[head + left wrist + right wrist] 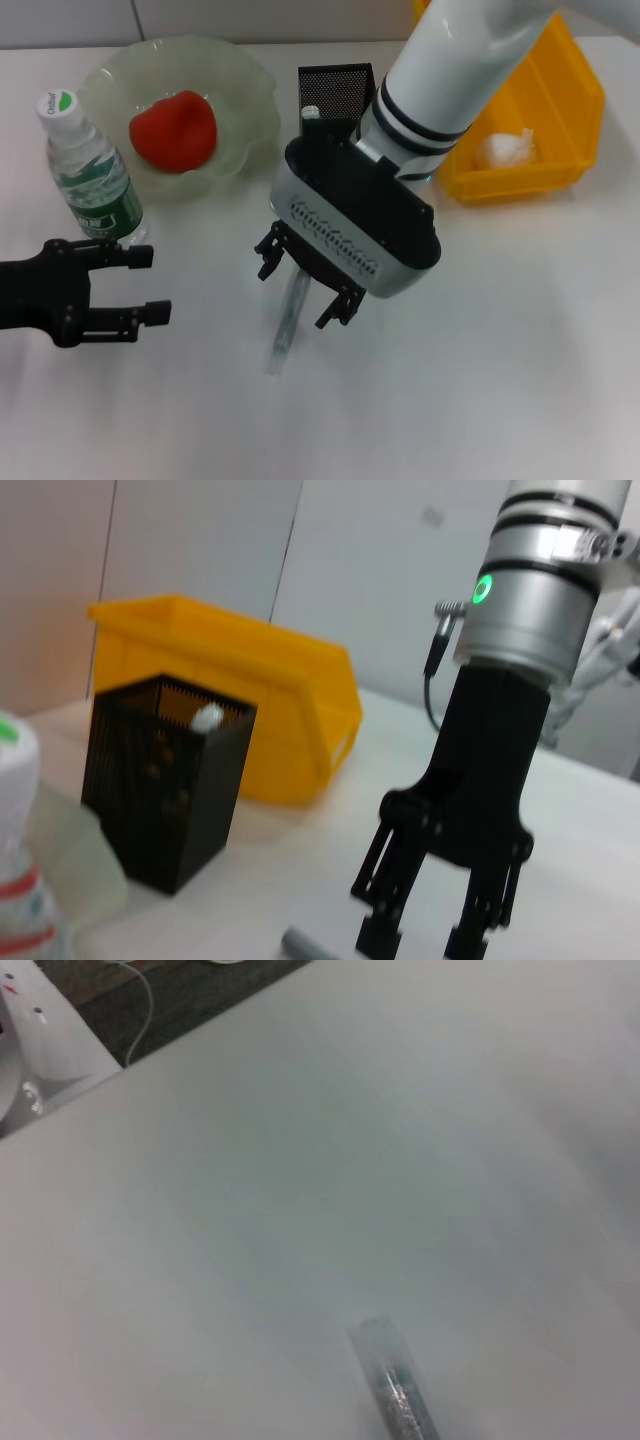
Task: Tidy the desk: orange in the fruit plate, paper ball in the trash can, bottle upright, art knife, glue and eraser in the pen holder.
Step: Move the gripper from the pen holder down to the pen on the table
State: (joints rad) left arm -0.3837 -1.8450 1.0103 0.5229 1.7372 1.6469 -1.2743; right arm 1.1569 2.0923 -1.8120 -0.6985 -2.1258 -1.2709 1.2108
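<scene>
The art knife [287, 322] lies flat on the white desk [480, 380] at the near middle, a slim grey-silver bar running near to far. Its far end passes between the fingers of the right gripper [305, 282], which hangs just above it with its jaws spread to either side of the bar and not closed on it. The left wrist view shows the same gripper [428, 942] with its two fingers apart and the knife's grey end [310, 946] beside them on the desk; the right wrist view shows only the knife's tip [395, 1385] on the bare surface.

At the near left the left gripper [150, 285] hangs over the desk, fingers spread wide and holding nothing. Just beyond it the bottle [90, 175] stands upright, white cap on, green label facing out.

Farther back on the left sits the fruit plate [245, 90], a pale green wavy-edged bowl holding one red-orange fruit, the orange [175, 130]. To its right, partly behind the right arm, stands the black mesh pen holder [335, 90]; a white-tipped item [208, 717] pokes above its rim, and what else is inside cannot be told. At the far right is the trash can [560, 120], a yellow bin with the white paper ball [505, 148] inside it.
</scene>
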